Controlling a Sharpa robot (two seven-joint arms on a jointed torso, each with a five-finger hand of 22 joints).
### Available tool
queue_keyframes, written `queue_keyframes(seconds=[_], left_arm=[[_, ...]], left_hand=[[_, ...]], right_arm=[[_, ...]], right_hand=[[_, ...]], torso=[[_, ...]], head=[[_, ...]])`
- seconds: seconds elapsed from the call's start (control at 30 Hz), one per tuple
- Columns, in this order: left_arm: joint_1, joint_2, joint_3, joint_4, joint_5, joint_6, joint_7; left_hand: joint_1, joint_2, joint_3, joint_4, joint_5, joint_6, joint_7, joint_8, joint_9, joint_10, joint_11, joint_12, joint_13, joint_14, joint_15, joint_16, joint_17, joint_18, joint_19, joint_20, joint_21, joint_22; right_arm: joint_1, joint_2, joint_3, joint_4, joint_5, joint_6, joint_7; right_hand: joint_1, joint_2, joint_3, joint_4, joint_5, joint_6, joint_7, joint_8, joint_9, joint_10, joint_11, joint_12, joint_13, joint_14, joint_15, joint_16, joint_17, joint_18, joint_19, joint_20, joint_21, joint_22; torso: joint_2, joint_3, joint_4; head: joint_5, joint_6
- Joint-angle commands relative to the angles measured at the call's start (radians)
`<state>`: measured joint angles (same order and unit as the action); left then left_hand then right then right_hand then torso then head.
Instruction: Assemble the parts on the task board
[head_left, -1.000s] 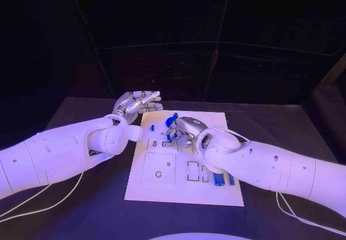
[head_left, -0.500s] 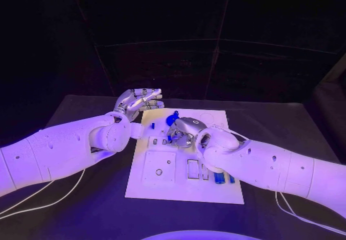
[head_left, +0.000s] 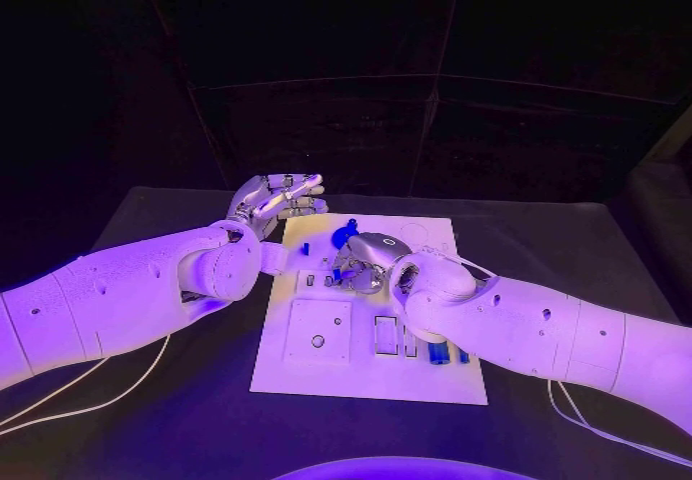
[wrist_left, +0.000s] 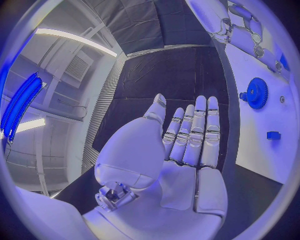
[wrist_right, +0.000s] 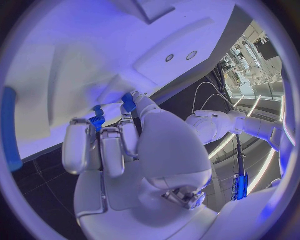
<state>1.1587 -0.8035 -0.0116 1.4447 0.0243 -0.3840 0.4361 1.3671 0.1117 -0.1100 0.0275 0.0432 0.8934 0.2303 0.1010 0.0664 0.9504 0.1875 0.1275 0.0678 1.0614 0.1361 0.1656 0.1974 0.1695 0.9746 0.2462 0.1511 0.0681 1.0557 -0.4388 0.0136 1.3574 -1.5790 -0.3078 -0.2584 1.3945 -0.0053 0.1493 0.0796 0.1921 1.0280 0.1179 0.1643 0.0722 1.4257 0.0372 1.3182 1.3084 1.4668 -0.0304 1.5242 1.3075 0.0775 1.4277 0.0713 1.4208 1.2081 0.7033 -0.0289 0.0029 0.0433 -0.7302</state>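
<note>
White board (head_left: 346, 345) lies at the middle of the black tabletop (head_left: 577, 250). Right hand (head_left: 368, 262) hovers over the board's far half, its fingers (wrist_right: 100, 145) pinching a small blue part (wrist_right: 97, 121) above the board. Left hand (head_left: 274, 205) hovers off the board's far left corner, fingers (wrist_left: 194, 135) straight and released. Blue gear (wrist_left: 256, 93) stands near the far edge; more blue parts (head_left: 440, 358) sit near the board's near right corner.

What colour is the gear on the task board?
Blue; the gear shows best in the left wrist view, on the white task board.
</note>
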Motion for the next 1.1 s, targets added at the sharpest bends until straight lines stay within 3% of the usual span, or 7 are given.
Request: queue_keyframes(seconds=[0.03, 0.83, 1.1], left_arm=[[0.002, 0.001, 0.001, 0.000, -0.005, 0.009, 0.010], [0.002, -0.001, 0.001, 0.001, -0.005, 0.010, 0.011], [0.002, -0.001, 0.001, 0.000, -0.005, 0.010, 0.011]], left_hand=[[0.002, 0.007, 0.000, -0.006, 0.005, -0.005, 0.002, -0.004, 0.000, -0.001, -0.002, -0.005, 0.000, -0.003, 0.002, -0.004, 0.001, 0.013, 0.007, 0.000, -0.004, -0.001], [0.002, 0.007, 0.000, -0.006, 0.005, -0.005, 0.002, -0.004, 0.000, -0.001, -0.002, -0.005, 0.000, -0.003, 0.002, -0.004, 0.001, 0.013, 0.007, 0.000, -0.004, -0.001], [0.001, 0.007, 0.000, -0.006, 0.005, -0.005, 0.002, -0.005, 0.000, -0.001, -0.002, -0.005, -0.001, -0.003, 0.002, -0.004, 0.001, 0.013, 0.008, 0.000, -0.005, -0.001]], right_arm=[[-0.003, 0.000, -0.003, 0.002, -0.007, 0.030, -0.012], [-0.005, -0.012, -0.004, 0.008, -0.007, 0.033, -0.024], [-0.006, -0.016, -0.004, 0.015, 0.005, -0.039, 0.016]], right_hand=[[-0.008, -0.006, 0.000, 0.005, -0.005, -0.001, 0.007, -0.004, -0.002, -0.004, 0.000, -0.007, 0.035, 0.083, -0.006, -0.004, 0.169, -0.008, 0.000, -0.003, -0.001, -0.001], [-0.011, -0.009, -0.001, 0.005, -0.009, -0.005, 0.009, -0.008, -0.003, -0.005, 0.002, -0.008, 0.034, 0.083, -0.005, -0.005, 0.169, -0.008, 0.000, -0.002, -0.001, -0.001], [-0.009, -0.008, 0.003, 0.003, -0.008, -0.005, 0.008, -0.009, -0.002, -0.004, 0.002, -0.006, 0.036, 0.084, -0.005, -0.004, 0.171, -0.008, 0.001, -0.001, -0.001, 0.000]], torso=[[0.000, 0.0000, 0.0000], [0.000, 0.0007, 0.0005], [0.000, -0.0002, 0.0007]], head=[[-0.001, -0.002], [0.000, -0.008], [-0.001, -0.005]])
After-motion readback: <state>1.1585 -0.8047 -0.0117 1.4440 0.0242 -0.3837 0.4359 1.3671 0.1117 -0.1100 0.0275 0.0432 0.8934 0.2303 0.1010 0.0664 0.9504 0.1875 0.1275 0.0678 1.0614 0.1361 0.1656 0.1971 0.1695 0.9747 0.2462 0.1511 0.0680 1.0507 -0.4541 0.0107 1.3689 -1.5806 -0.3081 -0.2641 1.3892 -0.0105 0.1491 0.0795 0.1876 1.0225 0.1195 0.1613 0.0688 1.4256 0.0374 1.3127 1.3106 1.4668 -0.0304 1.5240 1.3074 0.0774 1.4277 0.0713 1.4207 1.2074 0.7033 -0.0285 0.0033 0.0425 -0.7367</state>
